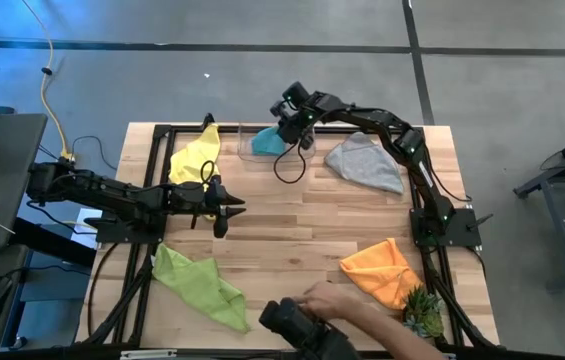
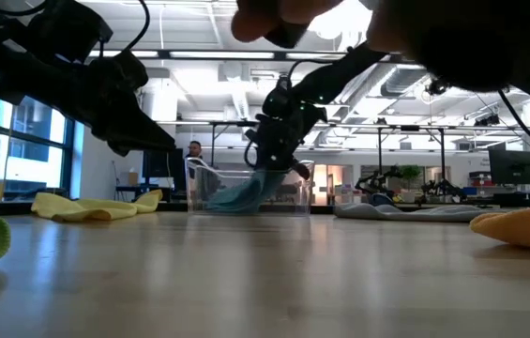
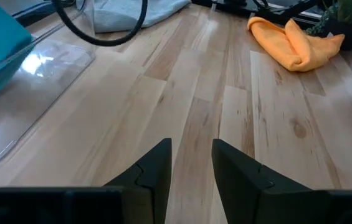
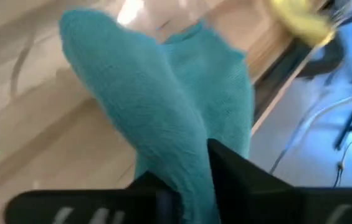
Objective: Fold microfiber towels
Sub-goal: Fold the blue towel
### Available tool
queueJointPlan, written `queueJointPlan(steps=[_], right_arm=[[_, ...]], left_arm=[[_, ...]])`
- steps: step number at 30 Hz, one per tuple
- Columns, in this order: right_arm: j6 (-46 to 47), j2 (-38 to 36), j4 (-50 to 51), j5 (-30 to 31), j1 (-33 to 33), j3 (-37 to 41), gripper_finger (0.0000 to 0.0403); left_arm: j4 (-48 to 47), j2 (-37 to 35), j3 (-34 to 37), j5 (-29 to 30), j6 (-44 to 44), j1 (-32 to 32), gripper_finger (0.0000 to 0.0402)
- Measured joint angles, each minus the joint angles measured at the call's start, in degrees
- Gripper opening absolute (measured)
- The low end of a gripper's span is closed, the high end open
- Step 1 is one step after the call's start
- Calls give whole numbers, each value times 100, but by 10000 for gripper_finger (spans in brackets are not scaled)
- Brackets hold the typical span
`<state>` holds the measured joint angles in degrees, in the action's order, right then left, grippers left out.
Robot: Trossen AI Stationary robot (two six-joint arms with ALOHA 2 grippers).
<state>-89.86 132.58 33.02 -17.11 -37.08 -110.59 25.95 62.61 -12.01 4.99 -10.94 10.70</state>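
Both arms are dark, jointed, matte black. A black cable loops loose from the right arm. The left arm ends in two flat, tapered black fingers with angular edges.

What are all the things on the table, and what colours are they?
yellow towel: one, yellow, crumpled at the far left of the table.
teal towel: one, teal blue, in the bin at the far edge.
clear bin: one, see-through, far middle.
grey towel: one, grey, far right.
orange towel: one, orange, near right.
lime towel: one, lime green, near left.
spiky plant: one, green, near right corner.
person's hand: one, at the near edge.
left gripper: dark, slightly open, empty, left of centre.
right gripper: dark, over the bin, at the teal towel.
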Motion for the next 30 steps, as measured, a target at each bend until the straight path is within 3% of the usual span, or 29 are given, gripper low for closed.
queueJointPlan(steps=[9, 15, 20, 26, 30], right_arm=[[83, -13, 291, 352, 209, 2, 201], [318, -218, 368, 309, 273, 2, 225], [831, -252, 482, 297, 271, 2, 172], [1271, -259, 618, 296, 273, -30, 19], [1868, -263, 1083, 302, 301, -498, 24]], left_arm=[[-102, 1, 0, 0, 0, 0, 103], [-106, 0, 0, 2, 17, 0, 103], [-91, 0, 0, 28, 13, 0, 103], [-48, 1, -2, 211, -58, 17, 103], [14, 2, -2, 334, -89, 20, 103]])
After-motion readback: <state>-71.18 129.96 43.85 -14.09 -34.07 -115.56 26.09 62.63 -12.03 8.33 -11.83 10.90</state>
